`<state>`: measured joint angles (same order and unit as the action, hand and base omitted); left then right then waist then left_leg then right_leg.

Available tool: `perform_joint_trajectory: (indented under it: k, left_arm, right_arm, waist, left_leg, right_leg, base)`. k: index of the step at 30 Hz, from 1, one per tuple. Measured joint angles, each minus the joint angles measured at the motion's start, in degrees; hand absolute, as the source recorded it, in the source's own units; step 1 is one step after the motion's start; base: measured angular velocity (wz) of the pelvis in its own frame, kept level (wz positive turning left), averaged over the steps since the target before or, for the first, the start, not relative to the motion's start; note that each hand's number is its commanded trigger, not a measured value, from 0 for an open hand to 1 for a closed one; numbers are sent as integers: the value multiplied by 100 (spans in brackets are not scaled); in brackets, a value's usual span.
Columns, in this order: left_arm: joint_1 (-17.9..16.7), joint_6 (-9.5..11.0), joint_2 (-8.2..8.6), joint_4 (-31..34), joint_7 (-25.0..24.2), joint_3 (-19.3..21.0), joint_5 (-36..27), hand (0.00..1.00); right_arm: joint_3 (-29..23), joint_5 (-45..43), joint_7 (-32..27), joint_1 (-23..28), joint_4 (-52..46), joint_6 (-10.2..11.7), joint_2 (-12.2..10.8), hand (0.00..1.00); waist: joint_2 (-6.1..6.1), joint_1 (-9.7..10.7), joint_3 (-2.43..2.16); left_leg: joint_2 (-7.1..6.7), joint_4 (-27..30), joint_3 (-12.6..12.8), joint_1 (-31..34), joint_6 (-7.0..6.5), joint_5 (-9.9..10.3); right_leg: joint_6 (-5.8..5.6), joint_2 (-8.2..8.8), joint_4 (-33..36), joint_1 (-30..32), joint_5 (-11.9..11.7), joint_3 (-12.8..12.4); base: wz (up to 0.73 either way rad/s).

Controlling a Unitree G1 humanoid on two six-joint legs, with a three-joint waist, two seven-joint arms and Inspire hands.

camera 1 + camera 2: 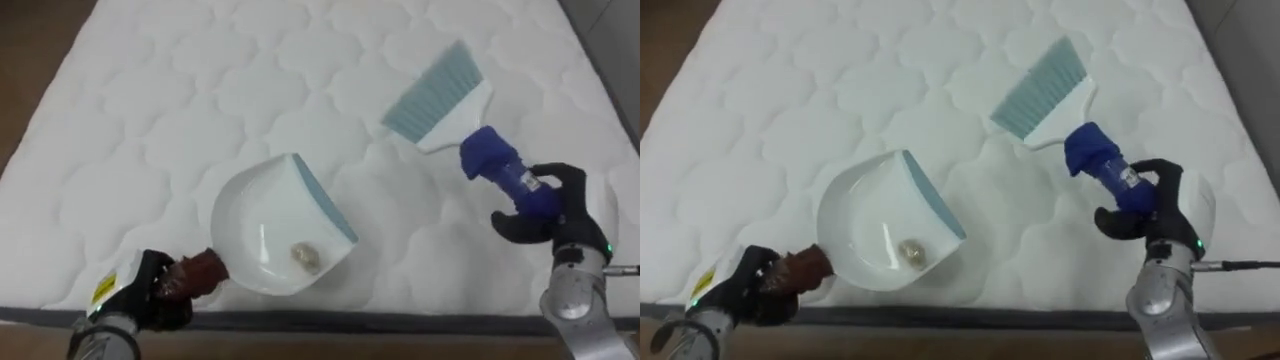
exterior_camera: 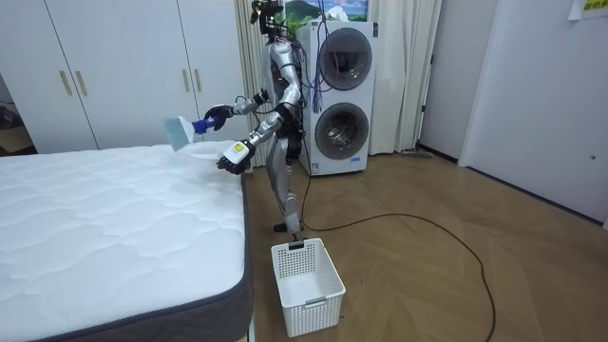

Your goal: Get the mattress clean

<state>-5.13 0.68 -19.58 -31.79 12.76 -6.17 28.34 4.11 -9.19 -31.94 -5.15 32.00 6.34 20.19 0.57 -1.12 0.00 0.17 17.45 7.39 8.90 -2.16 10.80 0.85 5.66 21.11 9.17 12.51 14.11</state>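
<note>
a white quilted mattress (image 1: 150,120) is lying bare in a room with a wooden plank floor (image 2: 427,275). the robot is standing upright at the mattress's edge, near one of its corners, and facing in over it.

over the mattress, close to the edge nearest the robot, its left hand (image 1: 150,292) is clenching the dark brown handle of a round white plastic dustpan with a pale blue lip (image 1: 250,215). the pan's open mouth is pointing toward the robot's right. whether the pan is touching the mattress i cannot tell. a small crumpled beige scrap (image 1: 306,257) is lying inside the pan, near its mouth.

further to the robot's right over the mattress, its right hand (image 1: 548,205) is grasping the blue handle of a hand brush with a white head and pale blue bristles (image 1: 440,100). the bristles are pointing away from the robot toward the mattress's middle, well apart from the dustpan. in the room view the brush is being held just above the mattress.

a white slatted plastic basket (image 2: 306,285) is standing on the floor just beside the mattress's side. a stacked white washer and dryer (image 2: 344,95) is standing beyond the mattress, behind the robot, and white wardrobe doors (image 2: 114,66) are lining the wall past the mattress's far end.
</note>
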Motion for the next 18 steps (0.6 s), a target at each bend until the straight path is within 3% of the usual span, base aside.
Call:
perform_joint_trajectory:
  k: [10, 14, 18]
  left_arm:
    - [-170, 12, 93, 649, 4, 54, -21, 100]
    - [-215, 89, 130, 786, 4, 158, -23, 100]
    - [-218, 190, 130, 994, -4, 158, -155, 100]
  right_arm:
    - [15, 705, 89, 487, -872, 57, -15, 0]
    - [-14, 666, 93, 653, -1026, 57, -16, 0]
    - [-35, 680, 84, 682, -1061, 64, -16, 0]
  waist:
    - [23, -95, -5]
    - [23, -58, 0]
    - [22, -39, -1]
  left_leg:
    - [-19, -255, -77, -493, 4, 3]
    - [-93, -389, -320, -762, 4, 3]
    - [-191, -360, -803, -692, 12, -1]
  right_leg:
    - [-76, -87, -469, -646, -54, 24]
    - [-128, -114, -590, -1032, -34, 12]
    - [-150, -154, -760, -1238, -44, -1]
  base:
    - [6]
    - [29]
    - [58]
